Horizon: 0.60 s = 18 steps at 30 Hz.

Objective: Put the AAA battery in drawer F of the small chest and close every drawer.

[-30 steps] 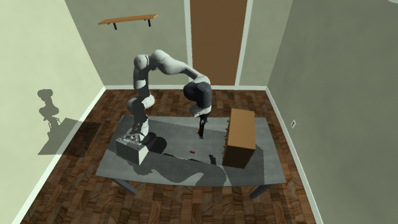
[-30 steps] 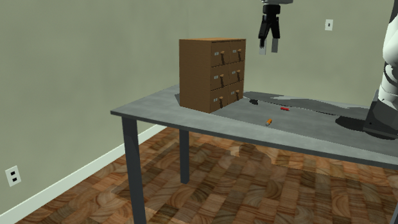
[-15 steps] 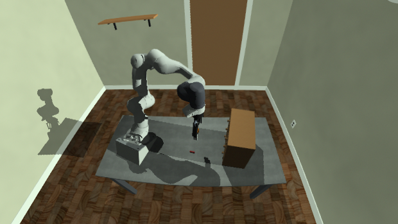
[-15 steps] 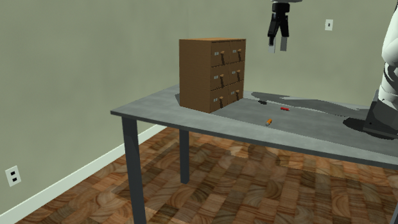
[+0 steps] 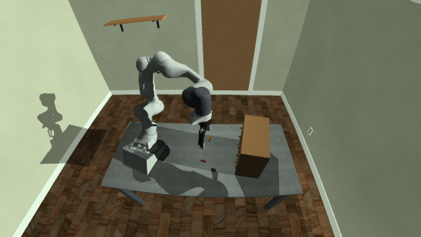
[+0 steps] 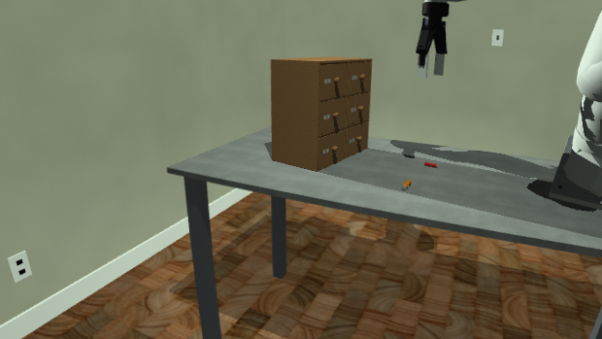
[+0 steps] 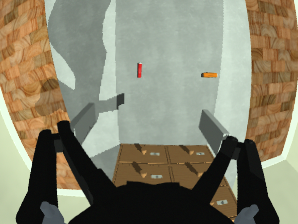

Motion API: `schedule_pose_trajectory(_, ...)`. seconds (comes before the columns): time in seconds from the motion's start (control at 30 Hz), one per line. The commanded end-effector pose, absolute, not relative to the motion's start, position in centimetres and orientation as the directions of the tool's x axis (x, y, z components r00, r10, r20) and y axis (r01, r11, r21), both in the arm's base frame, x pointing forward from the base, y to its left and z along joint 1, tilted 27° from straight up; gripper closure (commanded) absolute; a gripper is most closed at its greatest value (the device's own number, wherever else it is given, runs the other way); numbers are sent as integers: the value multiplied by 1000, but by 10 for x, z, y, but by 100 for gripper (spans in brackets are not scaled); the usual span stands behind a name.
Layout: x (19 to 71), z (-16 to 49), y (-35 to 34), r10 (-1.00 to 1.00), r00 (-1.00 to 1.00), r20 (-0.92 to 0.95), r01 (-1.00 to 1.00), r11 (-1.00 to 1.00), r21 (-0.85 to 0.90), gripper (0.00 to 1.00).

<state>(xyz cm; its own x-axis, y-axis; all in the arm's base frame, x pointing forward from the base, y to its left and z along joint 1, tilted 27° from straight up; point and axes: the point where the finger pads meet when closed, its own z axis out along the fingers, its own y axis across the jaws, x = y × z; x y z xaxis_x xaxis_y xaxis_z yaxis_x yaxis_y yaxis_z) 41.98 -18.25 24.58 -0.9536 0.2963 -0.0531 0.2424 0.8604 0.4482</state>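
The empty gripper (image 5: 206, 137) (image 6: 430, 65) (image 7: 148, 115) hangs wide open above the bench (image 5: 180, 150) (image 6: 233, 168) (image 7: 167, 110); 1 red cylinder (image 5: 203, 161) (image 6: 430, 164) (image 7: 139, 70) and 1 orange cylinder (image 5: 209, 138) (image 6: 407, 185) (image 7: 209, 75) lie apart on it, the orange nearer a long edge. I cannot tell which is the AAA battery; the chest (image 5: 256, 136) (image 6: 295, 113) (image 7: 145, 163) stands toward 1 short edge.

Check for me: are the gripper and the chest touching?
Apart. The exterior view shows wall between the gripper and the chest.

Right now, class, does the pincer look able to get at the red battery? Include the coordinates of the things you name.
Probably yes: the pincer (image 5: 205, 146) (image 6: 430, 75) (image 7: 148, 115) is open above the table, and nothing covers the red battery (image 5: 203, 161) (image 6: 430, 164) (image 7: 139, 70) or stands against it.
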Motion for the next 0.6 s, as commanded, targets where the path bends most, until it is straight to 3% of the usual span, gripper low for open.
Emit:
schedule_pose_trajectory(0.0, 417, 246, -182, 280, -958, -57, 226, 865, 447, 0)
schedule_pose_trajectory(0.57, 439, 230, -180, 356, -905, -231, 226, 865, 447, 0)
